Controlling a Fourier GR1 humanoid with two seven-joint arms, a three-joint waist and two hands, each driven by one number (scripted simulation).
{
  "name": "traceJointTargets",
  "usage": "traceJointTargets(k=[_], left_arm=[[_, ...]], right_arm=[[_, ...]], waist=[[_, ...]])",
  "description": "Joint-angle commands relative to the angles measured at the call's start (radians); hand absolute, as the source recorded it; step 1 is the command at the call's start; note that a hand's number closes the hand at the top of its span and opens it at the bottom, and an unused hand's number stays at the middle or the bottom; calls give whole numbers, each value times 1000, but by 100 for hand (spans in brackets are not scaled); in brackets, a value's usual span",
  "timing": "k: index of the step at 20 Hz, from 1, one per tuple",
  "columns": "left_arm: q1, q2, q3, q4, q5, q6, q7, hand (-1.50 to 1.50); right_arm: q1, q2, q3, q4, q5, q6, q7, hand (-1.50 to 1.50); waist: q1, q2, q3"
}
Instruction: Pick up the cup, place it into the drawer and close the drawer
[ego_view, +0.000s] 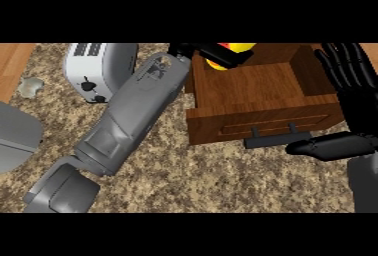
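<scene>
A yellow and red cup (238, 49) shows at the top edge, above the back left corner of the open wooden drawer (258, 122). My left hand (198, 50) is curled round the cup and hides most of it; its grey forearm runs up from the lower left. The drawer is pulled out, its inside (255, 82) bare, with a dark handle (275, 139) on the front. My right hand (347, 75) stands open along the drawer's right side, fingers straight and pointing away, thumb (331, 147) lying just off the front right corner.
A white and grey toaster (100, 70) stands at the back left on the speckled counter (221, 175). A grey rounded object (15, 135) lies at the left edge, with a small grey piece (29, 87) behind it.
</scene>
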Motion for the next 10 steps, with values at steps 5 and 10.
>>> traceJointTargets(k=[5, 10], left_arm=[[52, 0, -132, 77, 36, -68, 13, 150], [47, 0, -128, 44, 105, -48, -5, -150]], right_arm=[[-48, 5, 24, -8, -13, 16, 6, -150], [-60, 3, 37, 19, -40, 52, 3, -150]], waist=[[-70, 18, 0], [-97, 29, 0]])
